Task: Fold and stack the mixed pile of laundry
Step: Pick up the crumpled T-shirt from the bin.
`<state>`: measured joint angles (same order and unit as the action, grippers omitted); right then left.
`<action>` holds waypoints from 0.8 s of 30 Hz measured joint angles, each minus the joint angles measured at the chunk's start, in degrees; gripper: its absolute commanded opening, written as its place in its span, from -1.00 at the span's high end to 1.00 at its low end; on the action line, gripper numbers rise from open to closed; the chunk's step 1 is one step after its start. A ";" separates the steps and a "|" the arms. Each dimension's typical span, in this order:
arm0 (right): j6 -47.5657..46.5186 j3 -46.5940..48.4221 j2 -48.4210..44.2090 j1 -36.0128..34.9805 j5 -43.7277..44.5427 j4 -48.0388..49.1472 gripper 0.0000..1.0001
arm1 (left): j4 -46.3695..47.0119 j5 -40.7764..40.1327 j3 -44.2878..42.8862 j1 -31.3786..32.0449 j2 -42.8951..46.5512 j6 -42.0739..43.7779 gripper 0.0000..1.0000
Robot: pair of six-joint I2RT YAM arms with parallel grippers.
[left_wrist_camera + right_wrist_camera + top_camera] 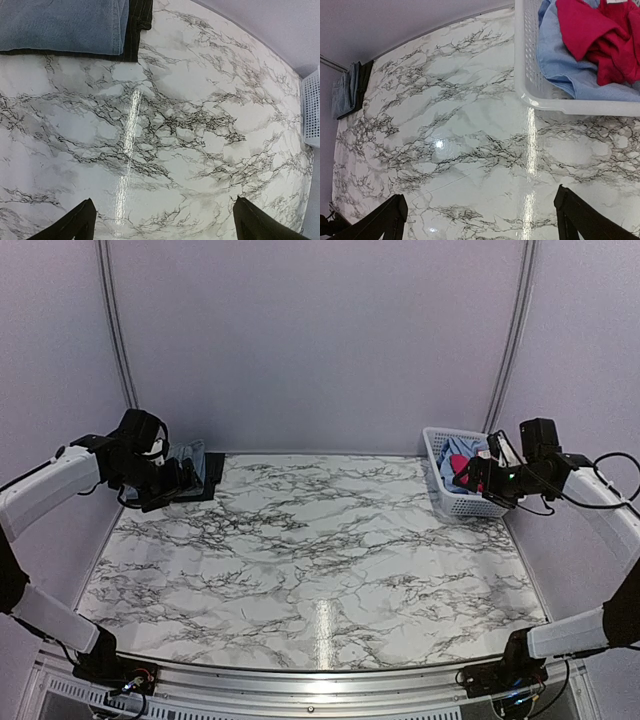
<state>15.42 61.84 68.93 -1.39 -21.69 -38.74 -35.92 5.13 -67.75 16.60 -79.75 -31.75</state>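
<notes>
The unfolded part of the mixed laundry pile is found in the white slatted basket (445,502) at the far right of the desk (320,570). A pink-red T-shirt (595,35) is bunched on top of a light blue shirt (565,67), and both are crumpled, so no clear long axis can be read (the basket itself is laid with its long side running from near to far). In the right wrist view the bundle is seen ahead of the right jaws and off to one side, beyond the basket's rim and not between the fingers; only bare marble is framed by them. The right jaws are held wide open and nothing is gripped. The right arm (590,490) is judged by far the nearer one, its jaws hanging just beside the basket in the overhead view. The coming pick is therefore expected to turn on a reach over the rim and down onto the T-shirt.

Well apart, at the far left corner, a folded denim piece (60,25) is laid on a folded dark garment (136,30), a stack already begun. The left jaws are hung just beside it, likewise wide open and empty.
</notes>
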 measured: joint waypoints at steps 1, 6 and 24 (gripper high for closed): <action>-0.09 0.52 0.22 0.00 0.24 -0.02 -0.97 | 0.20 0.00 0.00 0.00 0.09 0.02 -0.98; -0.44 5.55 3.54 0.48 2.89 0.96 -0.97 | 0.79 -0.11 -0.22 0.00 0.07 0.07 -0.98; -10.38 39.71 38.42 10.71 18.78 0.72 -0.88 | 1.51 -1.68 -6.27 -0.22 -5.09 -0.24 -0.98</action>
<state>5.04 101.56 107.35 9.32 -2.92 -38.02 -34.41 3.44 -74.02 16.38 -84.84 -31.99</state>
